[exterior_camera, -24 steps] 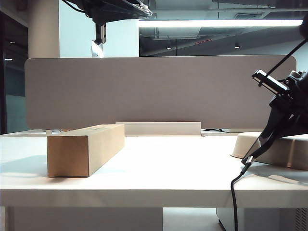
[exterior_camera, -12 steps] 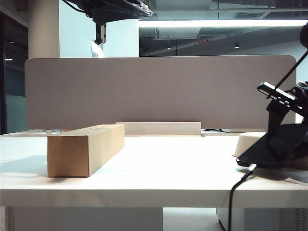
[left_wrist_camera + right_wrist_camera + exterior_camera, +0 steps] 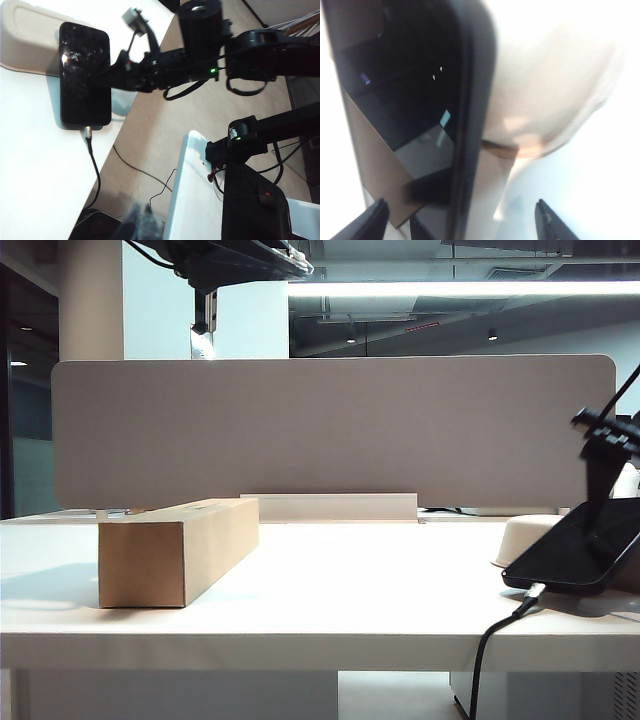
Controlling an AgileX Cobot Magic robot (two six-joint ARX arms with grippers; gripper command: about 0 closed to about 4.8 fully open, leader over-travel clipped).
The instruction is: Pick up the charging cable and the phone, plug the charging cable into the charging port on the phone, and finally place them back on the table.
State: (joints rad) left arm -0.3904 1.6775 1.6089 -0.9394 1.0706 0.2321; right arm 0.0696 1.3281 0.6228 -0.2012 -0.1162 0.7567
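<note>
The phone (image 3: pixel 575 550) lies at the right end of the worktop (image 3: pixel 330 610), its far end propped on the cream pad (image 3: pixel 525 540), so it slopes down toward the worktop's front edge. The cable (image 3: pixel 490 640) is plugged into the phone's low short edge; the left wrist view shows the silver plug (image 3: pixel 87 132) seated there and the cord running off over the worktop's edge. So picking up, plugging in and setting down all look done.

The right tool (image 3: pixel 457 220) hangs just above the phone, fingers spread wide, one to each side of the phone and gripping nothing; in the right wrist view both fingertips (image 3: pixel 370 220) show with the phone's edge between them. In the exterior view it stands over the phone's raised end, at the frame's right border.

The left tool (image 3: pixel 205 312) sits high above the box (image 3: pixel 175 550), far from the phone, with its fingers together and nothing between them.

What seems left is only for the right arm to lift clear. The phone rests half on the pad, not flat, which may or may not count as placed
</note>
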